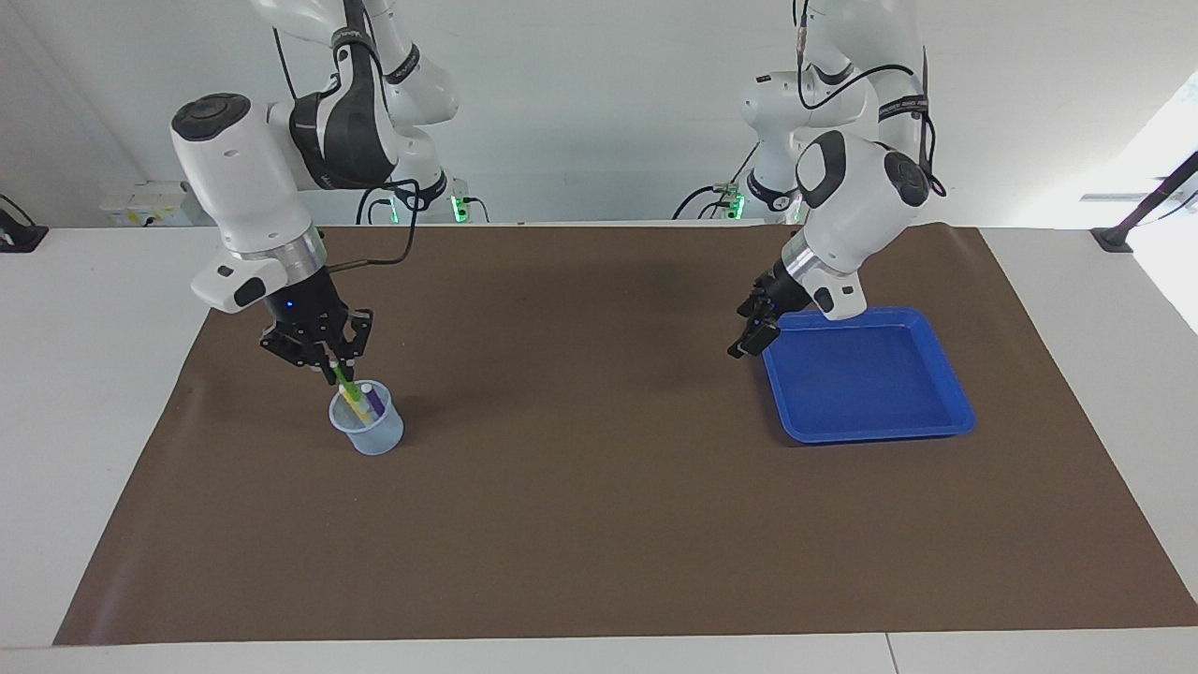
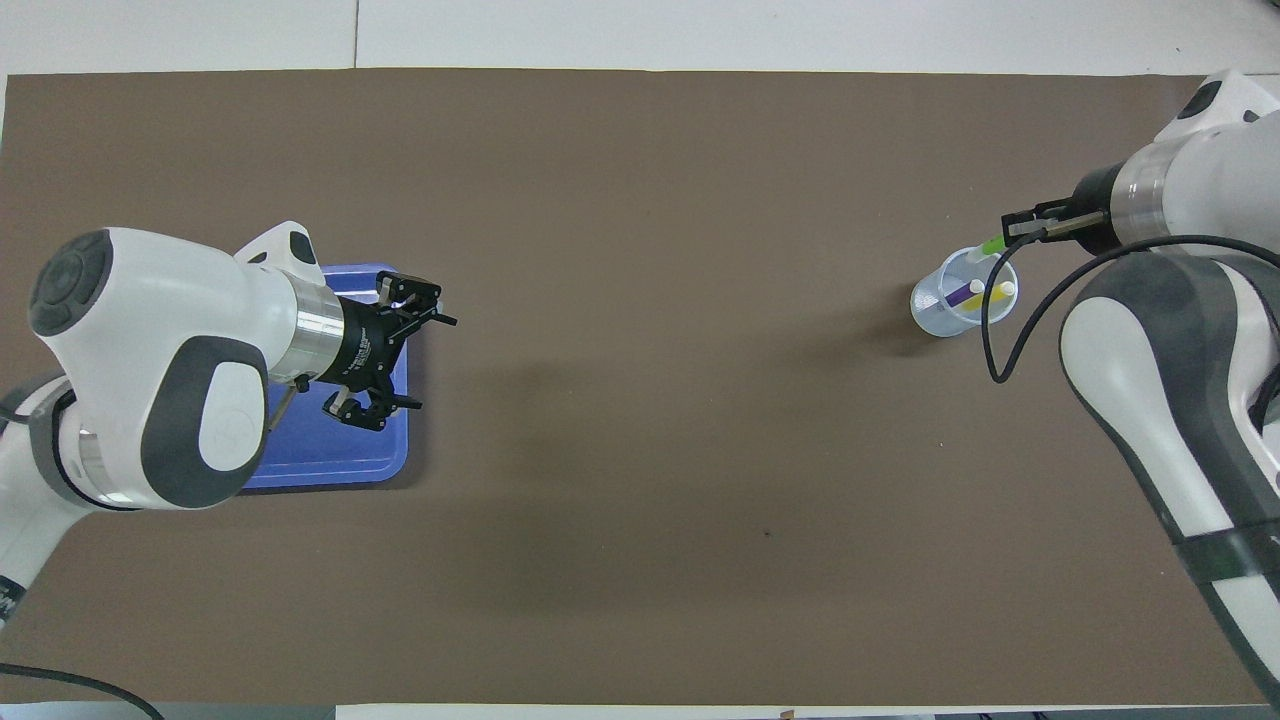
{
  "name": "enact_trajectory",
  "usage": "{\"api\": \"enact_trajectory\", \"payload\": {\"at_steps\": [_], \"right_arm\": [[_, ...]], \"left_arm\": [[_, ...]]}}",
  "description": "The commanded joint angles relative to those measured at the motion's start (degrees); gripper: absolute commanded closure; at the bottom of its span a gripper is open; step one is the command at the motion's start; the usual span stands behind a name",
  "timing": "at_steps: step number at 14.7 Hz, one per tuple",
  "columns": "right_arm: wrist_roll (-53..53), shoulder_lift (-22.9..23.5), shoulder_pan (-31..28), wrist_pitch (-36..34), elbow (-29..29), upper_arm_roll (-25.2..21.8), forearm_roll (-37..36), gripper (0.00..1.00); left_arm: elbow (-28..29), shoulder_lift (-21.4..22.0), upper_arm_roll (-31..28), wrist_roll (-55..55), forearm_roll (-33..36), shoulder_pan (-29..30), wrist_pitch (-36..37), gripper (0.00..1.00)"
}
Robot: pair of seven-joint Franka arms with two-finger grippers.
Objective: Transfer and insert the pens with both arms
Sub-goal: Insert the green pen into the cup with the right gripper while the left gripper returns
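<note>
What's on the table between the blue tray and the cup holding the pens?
Nothing: between the blue tray and the cup with the pens lies only bare brown mat; both the facing and overhead views show it.

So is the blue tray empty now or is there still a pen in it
Empty. The blue tray shows only bare blue floor in both views, with no pen on it. The open left gripper hangs over its edge, holding nothing.

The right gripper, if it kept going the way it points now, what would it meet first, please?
Most likely the clear cup. The right gripper, shut on the green pen, points steeply down over the cup's mouth, so the pen's lower end would probably reach the cup's inside first, beside the purple pen and yellow pen.
</note>
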State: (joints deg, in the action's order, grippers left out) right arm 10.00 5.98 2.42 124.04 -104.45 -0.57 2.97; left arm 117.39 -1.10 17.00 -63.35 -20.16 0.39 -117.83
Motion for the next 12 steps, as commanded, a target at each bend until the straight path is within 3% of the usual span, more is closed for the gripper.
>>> {"api": "enact_trajectory", "payload": {"at_steps": [1, 3, 6, 8, 12], "right_arm": [[1.6, 1.31, -0.31, 3.48, -1.1, -0.4, -0.94, 1.0], [1.77, 1.4, -0.31, 6.82, -3.55, -0.4, -0.94, 1.0], [1.78, 1.4, -0.31, 8.76, -5.75, -0.49, -0.94, 1.0], [1.78, 1.49, -0.31, 9.99, -6.72, -0.49, -0.94, 1.0], [1.69, 1.75, -0.31, 9.56, -6.38, -0.49, -0.94, 1.0]], "left_arm": [[-8.56, -3.64, 0.22, 11.62, 7.2, 3.29, 10.83, 0.0], [-12.35, -4.43, 0.22, 21.82, 14.41, 4.79, 14.98, 0.0], [-17.0, -4.26, 0.22, 35.18, 19.0, 8.21, 16.57, 0.0], [-21.31, -3.82, 0.22, 44.76, 22.33, 8.92, 21.65, 0.0], [-26.51, -0.76, 0.05, 58.94, 23.76, 8.84, 30.02, 0.0]]}}
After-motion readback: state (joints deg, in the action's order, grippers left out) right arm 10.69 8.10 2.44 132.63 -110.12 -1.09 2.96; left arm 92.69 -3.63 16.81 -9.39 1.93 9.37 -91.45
